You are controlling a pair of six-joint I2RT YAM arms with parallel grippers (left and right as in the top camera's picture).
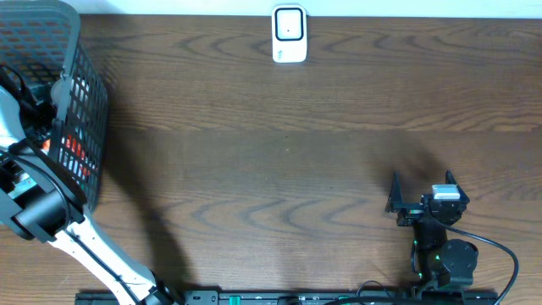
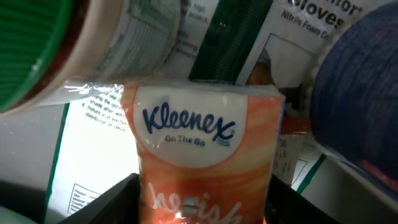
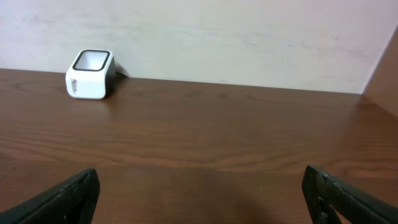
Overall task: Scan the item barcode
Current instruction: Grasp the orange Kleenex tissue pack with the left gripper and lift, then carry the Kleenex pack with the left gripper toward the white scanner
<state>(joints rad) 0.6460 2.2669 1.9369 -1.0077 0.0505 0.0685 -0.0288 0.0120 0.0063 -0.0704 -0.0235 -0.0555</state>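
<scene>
Kleenex pack lay in the basket among other packaged goods. We noted the left claw flanking its lower end; we could not tell whether it was clenched. The right claw stood released over the worktop.

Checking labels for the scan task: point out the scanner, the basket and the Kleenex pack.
scanner (image 1: pixel 289 38): overhead view, middle of its white body.
basket (image 1: pixel 88 110): overhead view, on its mesh side wall.
Kleenex pack (image 2: pixel 199 127): left wrist view, on the blue logo.
</scene>
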